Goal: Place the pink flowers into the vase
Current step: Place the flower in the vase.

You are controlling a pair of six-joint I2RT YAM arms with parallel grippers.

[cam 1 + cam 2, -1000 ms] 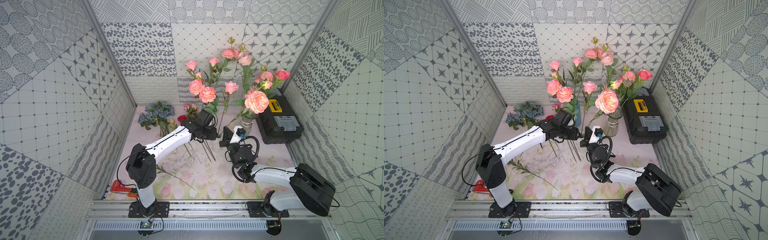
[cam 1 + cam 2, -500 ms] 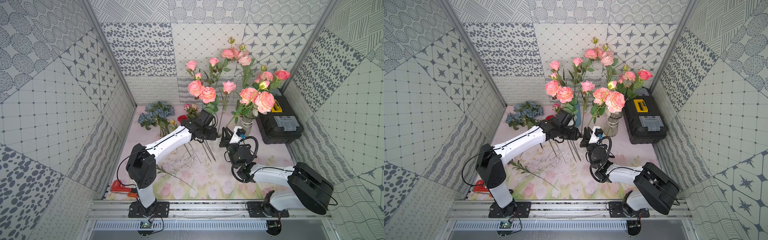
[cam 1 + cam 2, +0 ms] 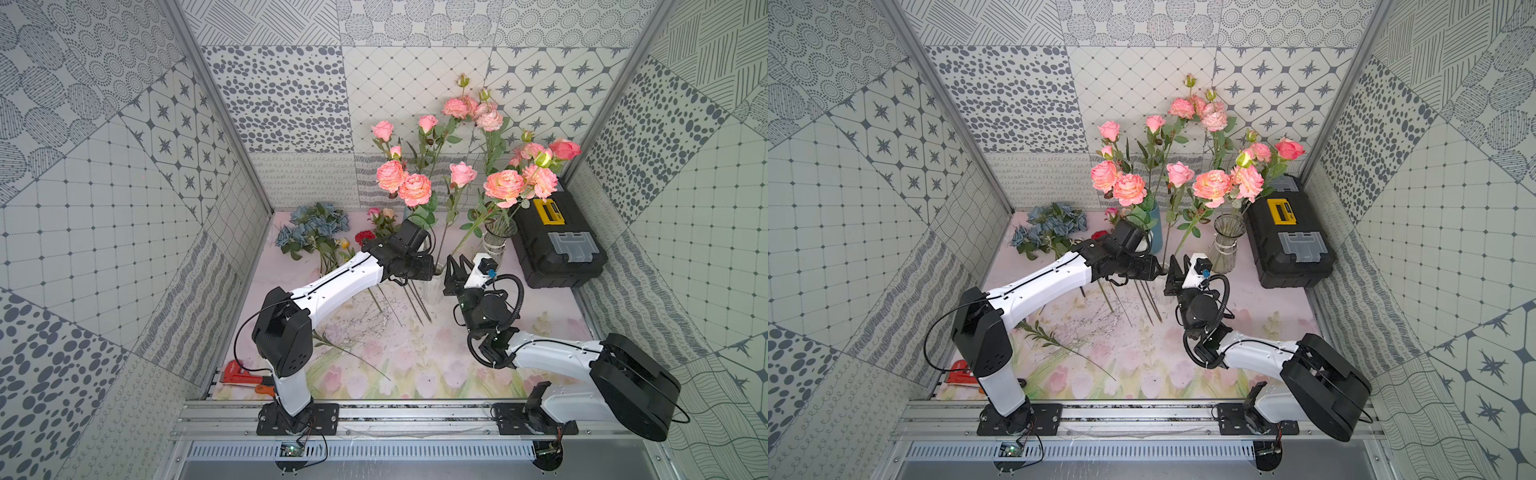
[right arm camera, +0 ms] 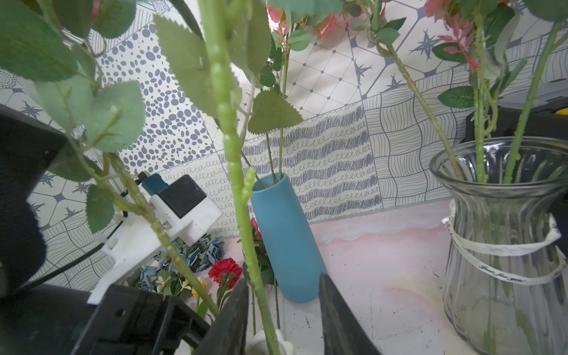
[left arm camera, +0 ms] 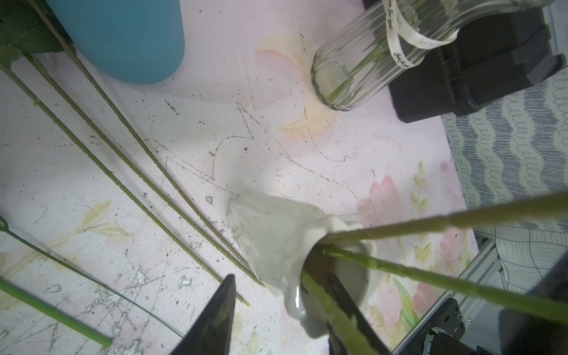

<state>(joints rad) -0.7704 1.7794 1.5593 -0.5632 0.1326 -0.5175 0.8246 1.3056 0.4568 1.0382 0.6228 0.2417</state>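
Nearest, a leafy sprig (image 3: 1038, 332) lies loose on the mat (image 3: 415, 374). Further in, the right gripper (image 3: 456, 261) stands open around a green stem that drops into the white vase (image 5: 270, 233). The stem leans on one finger but is not pinched. The left gripper (image 5: 275, 267) is partly open, with one finger beside that vase and one across its mouth; whether it presses the wall I cannot tell. Most pink flowers (image 3: 415, 189) stand in the white vase, the blue vase (image 3: 1155, 232) and the glass vase (image 3: 496, 243) at the far right, so I judge the job well advanced. A few loose stems (image 5: 129, 159) lie flat on the mat, their blue, red, yellow and pink heads (image 3: 380, 214) at the far left. Only the wrist views show the vase mouth and the unclamped stem; only the top views show most of the blooms.
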